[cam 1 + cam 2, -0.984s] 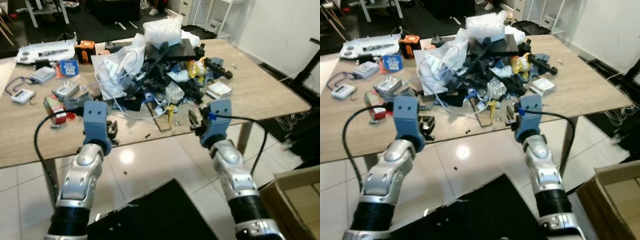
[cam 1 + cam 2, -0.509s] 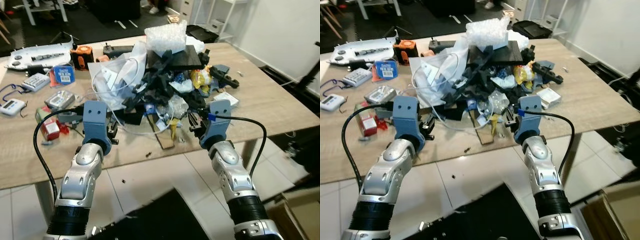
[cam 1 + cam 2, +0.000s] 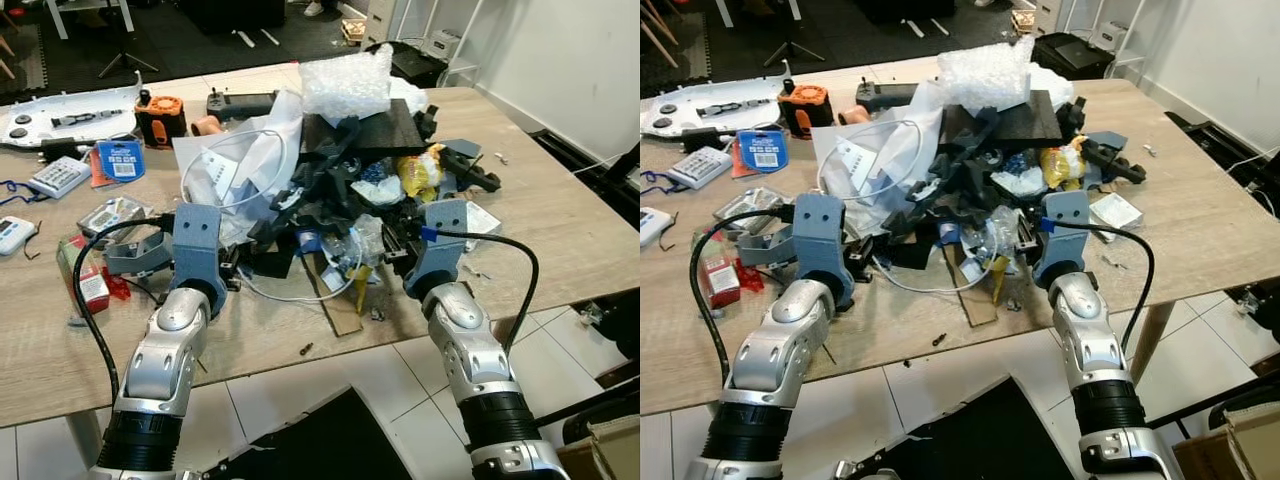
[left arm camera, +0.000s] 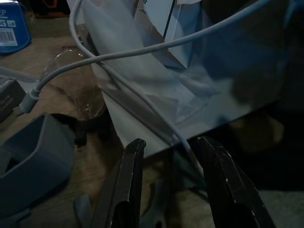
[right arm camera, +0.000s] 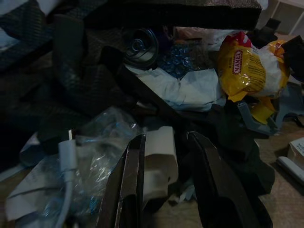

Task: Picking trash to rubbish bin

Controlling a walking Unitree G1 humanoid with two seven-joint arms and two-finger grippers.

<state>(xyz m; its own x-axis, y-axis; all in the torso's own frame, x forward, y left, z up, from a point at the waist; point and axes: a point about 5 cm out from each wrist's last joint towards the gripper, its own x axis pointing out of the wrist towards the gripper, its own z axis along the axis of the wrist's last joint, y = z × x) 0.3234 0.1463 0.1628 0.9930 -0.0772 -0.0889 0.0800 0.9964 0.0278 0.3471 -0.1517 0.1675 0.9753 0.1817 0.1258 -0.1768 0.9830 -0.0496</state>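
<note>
I see both jaws released. The right gripper (image 5: 164, 190) has its fingers on both sides of a white paper piece (image 5: 159, 159) at the near edge of the trash pile (image 3: 340, 170). The left gripper (image 4: 171, 185) stands open around a white cable (image 4: 142, 102) at the pile's left edge. The pile lies on the wooden table (image 3: 560, 210).

A heap of trash (image 3: 340, 170) is piled on the wooden worktop (image 3: 560, 215): black scraps, clear plastic bags, a white cable (image 3: 290, 292), a yellow snack packet (image 5: 249, 64), topped by bubble wrap (image 3: 345, 85).
</note>
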